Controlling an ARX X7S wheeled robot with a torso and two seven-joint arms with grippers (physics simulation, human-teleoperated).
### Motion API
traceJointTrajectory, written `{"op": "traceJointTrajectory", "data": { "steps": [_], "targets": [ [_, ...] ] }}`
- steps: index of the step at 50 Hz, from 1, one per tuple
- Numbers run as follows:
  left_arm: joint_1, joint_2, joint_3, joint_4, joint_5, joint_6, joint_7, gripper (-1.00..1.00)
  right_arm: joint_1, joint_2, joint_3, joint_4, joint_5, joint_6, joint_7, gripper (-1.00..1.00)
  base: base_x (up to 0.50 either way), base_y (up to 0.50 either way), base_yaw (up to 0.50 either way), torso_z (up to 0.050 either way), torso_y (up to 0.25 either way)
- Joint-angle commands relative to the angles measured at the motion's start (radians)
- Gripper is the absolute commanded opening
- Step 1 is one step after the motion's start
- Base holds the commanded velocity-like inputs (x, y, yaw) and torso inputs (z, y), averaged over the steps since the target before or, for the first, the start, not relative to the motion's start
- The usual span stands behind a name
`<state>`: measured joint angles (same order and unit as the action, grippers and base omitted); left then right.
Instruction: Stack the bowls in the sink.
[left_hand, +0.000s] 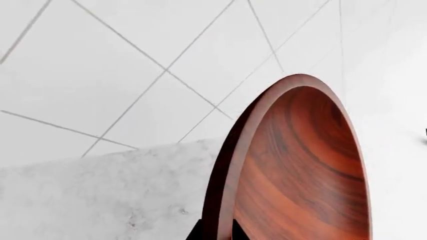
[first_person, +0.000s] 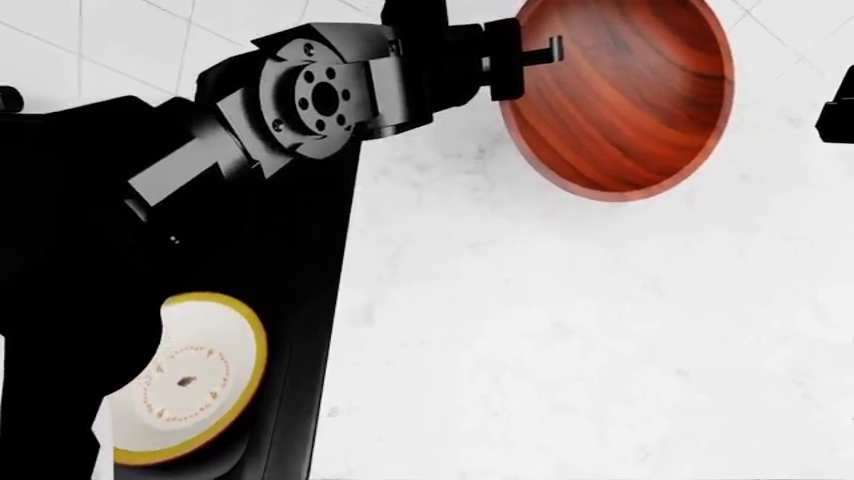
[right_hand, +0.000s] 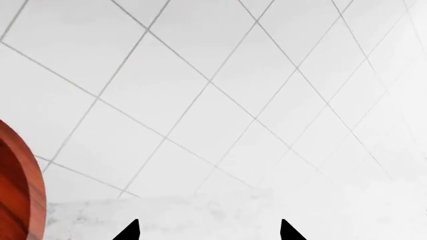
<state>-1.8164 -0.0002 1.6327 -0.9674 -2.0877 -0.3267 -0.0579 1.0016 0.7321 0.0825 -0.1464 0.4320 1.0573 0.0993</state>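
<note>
Wooden bowl (first_person: 617, 95) up over the worktop (first_person: 561, 330), right of the sink (first_person: 287, 300), tipped on edge, rim pinched by the left end effector (first_person: 527, 55) at its left side. Second bowl (first_person: 187, 375) down inside the sink, well apart. Tiled wall (left_hand: 133, 60) behind the worktop.
</note>
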Motion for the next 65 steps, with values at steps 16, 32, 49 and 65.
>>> {"op": "traceJointTrajectory", "data": {
  "steps": [16, 32, 49, 65],
  "targets": [
    [-0.015, 0.0, -0.027, -0.004, -0.005, -0.002, 0.006, -1.0, 0.014, 0.003, 0.005, -0.028, 0.013, 0.03, 0.009, 1.0, 0.0, 0.0, 0.0, 0.0, 0.087],
    [-0.008, -0.154, -0.057, 0.208, -0.022, 0.027, -0.127, -1.0, 0.014, -0.009, 0.006, -0.025, 0.018, 0.023, 0.011, 1.0, 0.0, 0.0, 0.0, 0.0, 0.015],
    [0.0, -0.383, -0.114, 0.482, -0.068, 0.078, -0.307, -1.0, 0.045, -0.023, 0.0, -0.044, 0.034, 0.046, 0.015, 1.0, 0.0, 0.0, 0.0, 0.0, 0.0],
    [0.072, -0.621, -0.198, 0.724, -0.155, 0.222, -0.534, -1.0, 0.057, -0.037, -0.008, -0.037, 0.039, 0.036, 0.013, 1.0, 0.0, 0.0, 0.0, 0.0, 0.0]
  ]
}}
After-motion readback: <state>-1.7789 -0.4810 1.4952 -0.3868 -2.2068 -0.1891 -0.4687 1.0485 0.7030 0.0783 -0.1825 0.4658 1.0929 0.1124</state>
